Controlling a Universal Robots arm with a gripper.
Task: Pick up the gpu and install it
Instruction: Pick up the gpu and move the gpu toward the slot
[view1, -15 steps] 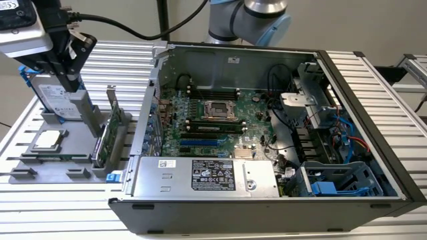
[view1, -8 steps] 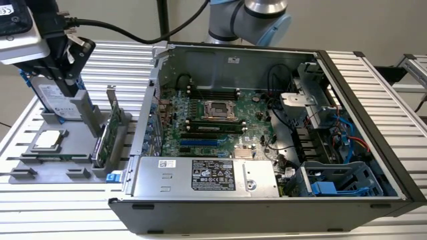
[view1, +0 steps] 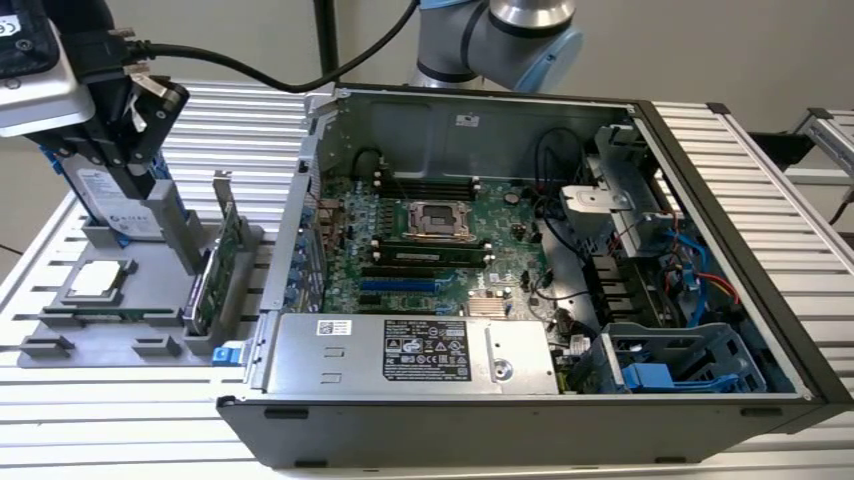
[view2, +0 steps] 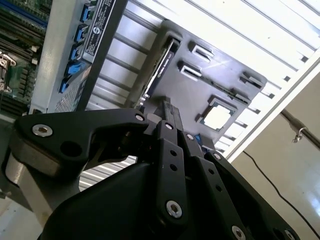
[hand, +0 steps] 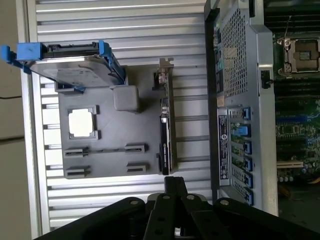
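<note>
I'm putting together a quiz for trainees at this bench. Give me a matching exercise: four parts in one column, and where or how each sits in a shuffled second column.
Things:
1. gpu
2. hard drive
3. processor chip
4. processor socket

Places:
A. lying flat in a square recess of the grey tray
B. on the motherboard inside the open case
C. standing on edge in the tray, on the side nearest the case
D. standing at one end of the tray, with blue rails

Pairs: 1-C; 2-D; 3-A; 4-B
</note>
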